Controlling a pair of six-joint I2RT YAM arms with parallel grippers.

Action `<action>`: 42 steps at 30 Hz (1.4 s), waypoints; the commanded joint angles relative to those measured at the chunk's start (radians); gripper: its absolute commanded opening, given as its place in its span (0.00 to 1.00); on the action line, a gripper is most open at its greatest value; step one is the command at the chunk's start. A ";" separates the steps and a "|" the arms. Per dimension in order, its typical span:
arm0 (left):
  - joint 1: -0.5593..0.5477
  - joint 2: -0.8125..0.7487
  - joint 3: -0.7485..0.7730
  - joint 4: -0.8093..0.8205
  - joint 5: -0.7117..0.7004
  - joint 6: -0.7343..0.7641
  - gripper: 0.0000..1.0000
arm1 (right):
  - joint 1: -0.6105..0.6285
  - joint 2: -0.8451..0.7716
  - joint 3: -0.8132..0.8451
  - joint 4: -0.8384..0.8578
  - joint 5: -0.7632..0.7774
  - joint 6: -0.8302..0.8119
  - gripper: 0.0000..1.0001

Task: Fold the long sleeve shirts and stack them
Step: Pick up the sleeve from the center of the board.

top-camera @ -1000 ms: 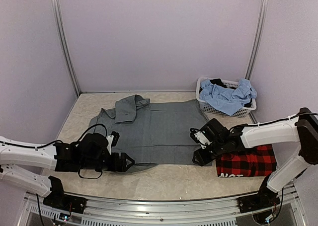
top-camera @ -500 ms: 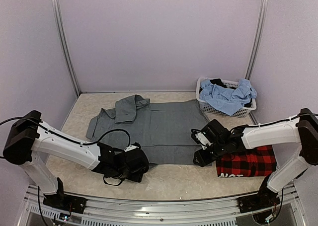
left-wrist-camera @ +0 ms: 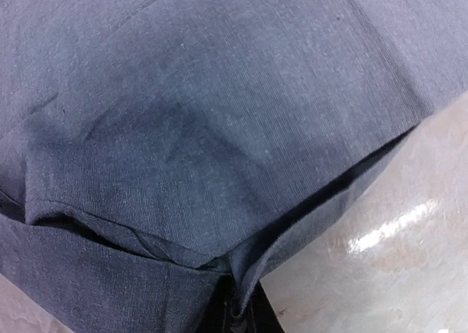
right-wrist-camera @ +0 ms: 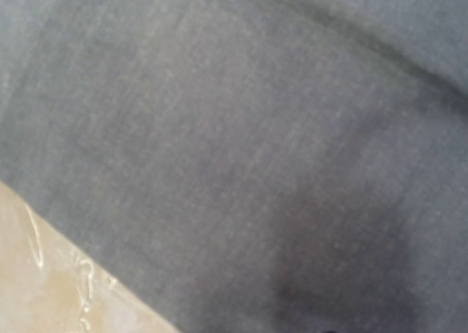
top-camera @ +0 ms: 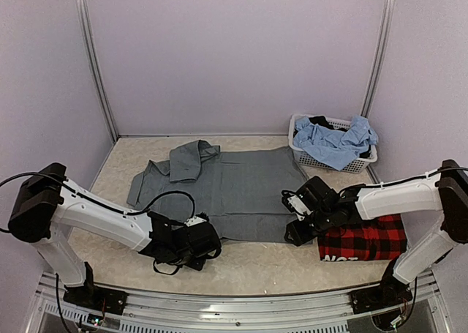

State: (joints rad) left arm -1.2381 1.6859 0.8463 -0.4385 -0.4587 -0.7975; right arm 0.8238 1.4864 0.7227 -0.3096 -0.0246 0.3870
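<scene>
Two layers, at least, look caught in the left gripper (left-wrist-camera: 235, 315). Its jaws are pinched nearly closed on the near hem of the plain grey collared button-up shirt (top-camera: 241, 190), and the cloth runs away from them in a bunched ridge, with a second edge tucked just above the tips. If you lift now with only one of those layers truly held, the hem could slide out, or the under layer could trail and crease the fold. The rest of the shirt lies spread flat beyond both pairs of jaws, with one sleeve turned in beyond the left pair. Your right gripper (top-camera: 296, 233) sits at the shirt's near right corner, but its wrist view shows only cloth, so I cannot tell whether those jaws hold anything. Raise both arms assuming they do, and the fold may go skewed. Just outboard of the right jaws lies the folded red-and-black plaid flannel shirt (top-camera: 365, 241), and a wide swing could drag it out of shape.
</scene>
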 commanded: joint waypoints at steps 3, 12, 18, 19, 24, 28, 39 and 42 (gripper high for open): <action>-0.006 -0.073 0.042 -0.082 0.056 0.116 0.00 | 0.012 -0.019 -0.002 -0.023 0.017 0.006 0.47; -0.009 -0.281 0.127 -0.266 0.287 0.290 0.00 | 0.011 -0.022 0.042 -0.110 0.079 -0.006 0.48; -0.008 -0.430 0.126 -0.323 0.389 0.336 0.00 | 0.010 -0.003 0.058 -0.135 0.092 0.001 0.49; -0.008 -0.441 0.125 -0.339 0.399 0.346 0.00 | 0.008 0.006 0.061 -0.139 0.095 0.006 0.49; -0.008 -0.482 0.114 -0.358 0.499 0.422 0.00 | 0.005 0.041 0.078 -0.157 0.099 0.022 0.49; -0.006 -0.527 0.121 -0.353 0.574 0.499 0.00 | 0.003 0.056 0.096 -0.178 0.089 0.022 0.49; 0.128 -0.528 0.148 -0.269 0.788 0.605 0.00 | 0.153 -0.218 0.004 -0.021 -0.041 -0.038 0.54; 0.158 -0.492 0.133 -0.254 0.806 0.610 0.00 | 0.208 -0.263 -0.061 0.069 -0.115 -0.020 0.57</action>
State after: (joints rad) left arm -1.1130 1.1522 0.9714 -0.7399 0.2745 -0.2298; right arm 0.9718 1.2709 0.7406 -0.3561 -0.0357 0.3637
